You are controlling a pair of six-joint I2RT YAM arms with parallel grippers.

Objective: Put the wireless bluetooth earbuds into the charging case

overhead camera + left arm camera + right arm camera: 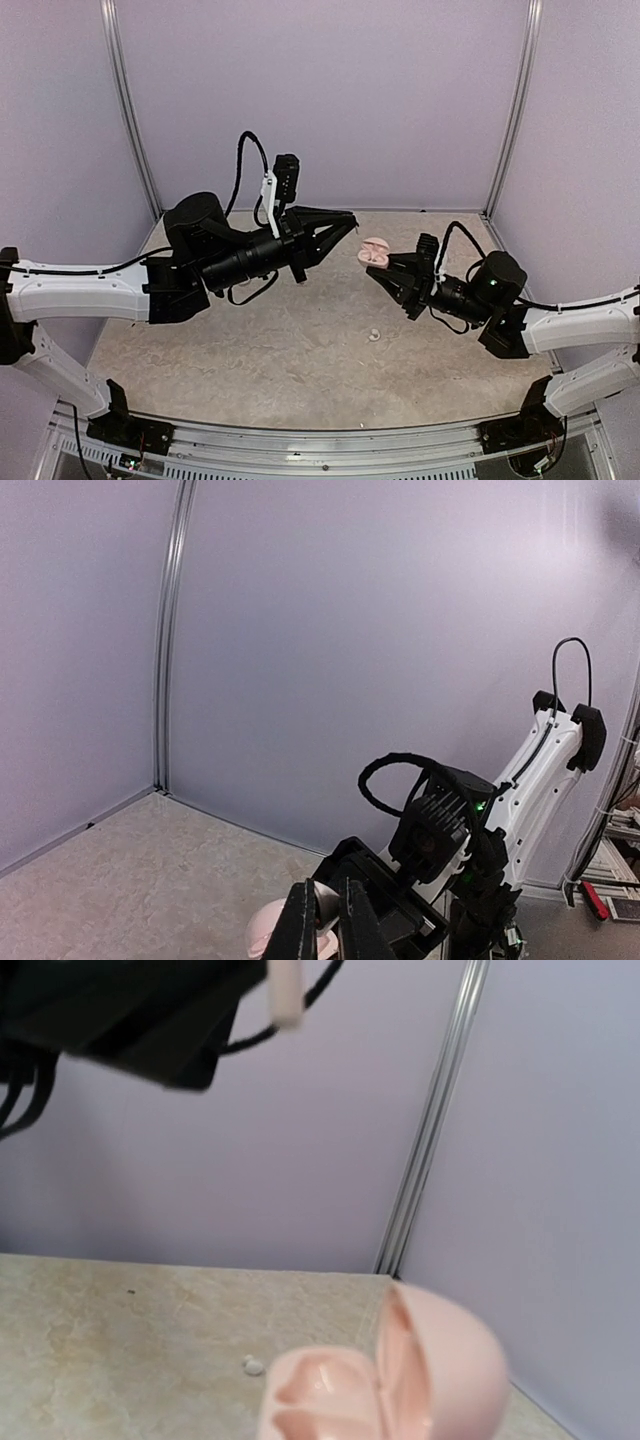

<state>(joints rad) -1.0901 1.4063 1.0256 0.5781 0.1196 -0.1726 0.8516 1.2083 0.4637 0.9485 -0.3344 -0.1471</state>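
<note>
My right gripper (383, 264) is shut on an open pink charging case (375, 249) and holds it above the table. In the right wrist view the case (330, 1390) shows its empty wells, with the lid (450, 1360) hinged up on the right; the fingers are out of frame. My left gripper (350, 226) hovers just left of the case, its tips close to it. In the left wrist view the left gripper (328, 920) is shut on a pale earbud (326, 900), with the pink case (265, 932) just beyond. Another earbud (374, 335) lies on the table, also showing in the right wrist view (252, 1365).
The beige mottled table (250, 340) is closed in by lilac walls with metal corner posts (512, 110). The right arm's wrist and camera (440, 830) fill the area right behind the left fingers.
</note>
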